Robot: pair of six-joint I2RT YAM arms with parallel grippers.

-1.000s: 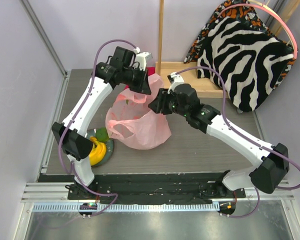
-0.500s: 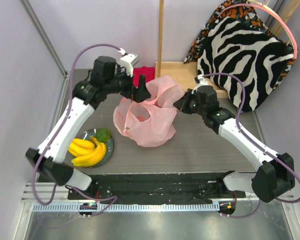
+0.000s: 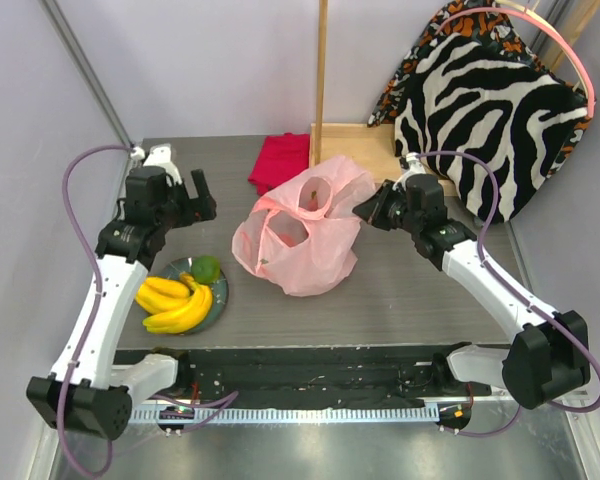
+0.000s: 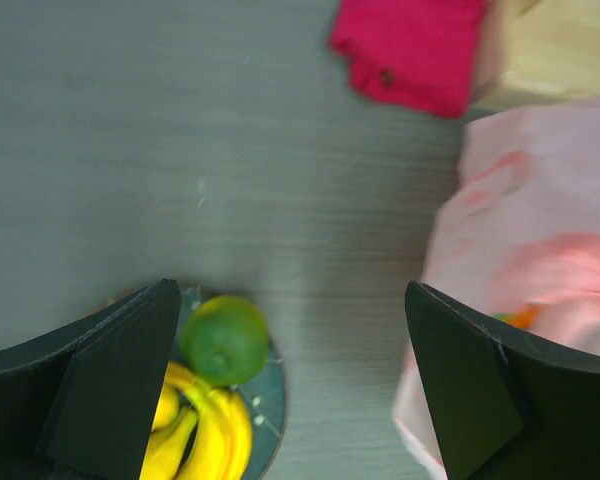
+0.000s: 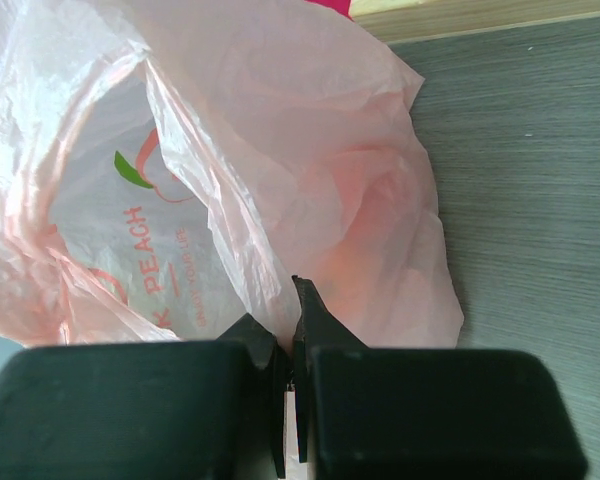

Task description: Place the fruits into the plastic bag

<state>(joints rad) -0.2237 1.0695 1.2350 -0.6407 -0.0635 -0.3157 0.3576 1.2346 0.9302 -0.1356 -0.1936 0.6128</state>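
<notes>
The pink plastic bag (image 3: 300,235) lies crumpled mid-table, its handle loops up. My right gripper (image 3: 365,210) is shut on the bag's right edge; in the right wrist view a thin fold of film (image 5: 280,150) runs between the closed jaws of my right gripper (image 5: 288,310). A reddish blur shows through the film (image 5: 370,215). My left gripper (image 3: 202,195) hangs open and empty left of the bag, above the bare table. In the left wrist view the left gripper (image 4: 292,340) has the green fruit (image 4: 224,338) and yellow bananas (image 4: 205,435) by its left finger. A bit of orange (image 4: 523,318) shows inside the bag.
Bananas (image 3: 175,303) and green fruit (image 3: 206,268) rest on a grey-blue plate (image 3: 221,297) at the front left. A folded magenta cloth (image 3: 283,160) lies behind the bag. A wooden frame (image 3: 360,140) and zebra cushion (image 3: 490,110) stand at the back right.
My left gripper opened, let go of the bag and swung back left toward the plate. My right gripper shut on the bag's edge and drew it to the right.
</notes>
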